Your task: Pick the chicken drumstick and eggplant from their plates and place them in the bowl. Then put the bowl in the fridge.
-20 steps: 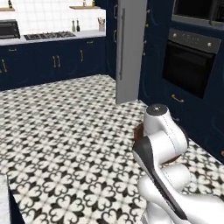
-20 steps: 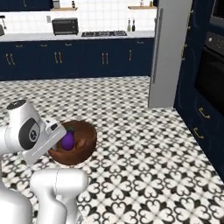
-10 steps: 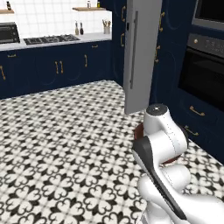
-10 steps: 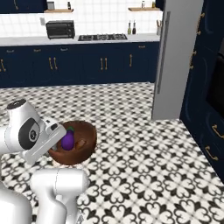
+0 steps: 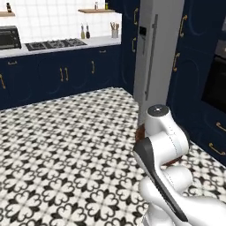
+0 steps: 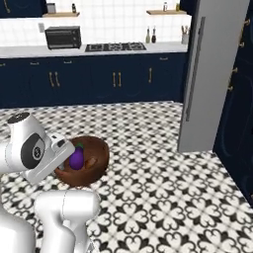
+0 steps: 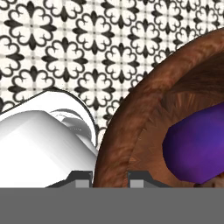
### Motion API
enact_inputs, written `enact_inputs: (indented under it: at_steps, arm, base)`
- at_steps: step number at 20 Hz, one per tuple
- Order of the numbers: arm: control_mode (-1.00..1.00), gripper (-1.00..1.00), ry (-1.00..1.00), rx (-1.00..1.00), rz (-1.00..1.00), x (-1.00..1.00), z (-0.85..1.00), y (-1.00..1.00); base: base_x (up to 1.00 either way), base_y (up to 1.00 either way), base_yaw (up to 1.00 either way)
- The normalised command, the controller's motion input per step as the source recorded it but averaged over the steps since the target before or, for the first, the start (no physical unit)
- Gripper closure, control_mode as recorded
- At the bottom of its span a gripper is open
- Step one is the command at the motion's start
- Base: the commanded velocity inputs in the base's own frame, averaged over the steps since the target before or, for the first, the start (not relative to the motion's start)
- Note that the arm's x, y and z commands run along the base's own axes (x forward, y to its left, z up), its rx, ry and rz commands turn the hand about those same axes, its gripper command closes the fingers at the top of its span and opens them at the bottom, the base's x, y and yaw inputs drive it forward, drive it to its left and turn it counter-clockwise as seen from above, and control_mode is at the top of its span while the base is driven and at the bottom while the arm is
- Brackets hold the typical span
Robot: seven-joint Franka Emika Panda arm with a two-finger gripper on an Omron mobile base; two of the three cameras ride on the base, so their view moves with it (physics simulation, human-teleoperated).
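The gripper (image 7: 110, 177) is clamped on the near rim of the wooden bowl (image 6: 94, 163), one dark fingertip outside the wall and one inside, so the bowl hangs off the hand above the patterned floor (image 6: 148, 197) while the base faces the fridge (image 6: 212, 74). Holding it by the rim leaves the open top level enough to keep its load from spilling. The eggplant (image 6: 76, 158) lies inside the bowl, just beyond the fingertips and to their right in the hand view, its purple skin close against the inner wall. A small brown piece beside it in the right base view is probably the chicken drumstick (image 6: 91, 161), though it is too small to be sure. The fridge stands ahead and to the right, its grey doors shut, well apart from the bowl.
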Motion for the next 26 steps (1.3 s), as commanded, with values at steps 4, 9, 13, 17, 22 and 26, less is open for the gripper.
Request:
enact_inputs:
  at_steps: [4, 9, 13, 17, 22, 26]
  arm:
    - [1.0, 1.0, 0.0, 0.0, 0.0, 0.0, 0.0, 0.0]
    - [1.0, 1.0, 0.0, 0.0, 0.0, 0.0, 0.0, 0.0]
    - [1.0, 1.0, 0.0, 0.0, 0.0, 0.0, 0.0, 0.0]
    - [1.0, 1.0, 0.0, 0.0, 0.0, 0.0, 0.0, 0.0]
    - [1.0, 1.0, 0.0, 0.0, 0.0, 0.0, 0.0, 0.0]
    - [1.0, 1.0, 0.0, 0.0, 0.0, 0.0, 0.0, 0.0]
  base:
    - [1.0, 0.19, 0.0]
    - [1.0, 0.08, 0.0]
    - [1.0, 0.0, 0.0]
    - [1.0, 0.0, 0.02]
    - [1.0, 0.0, 0.01]
    - [1.0, 0.0, 0.0]
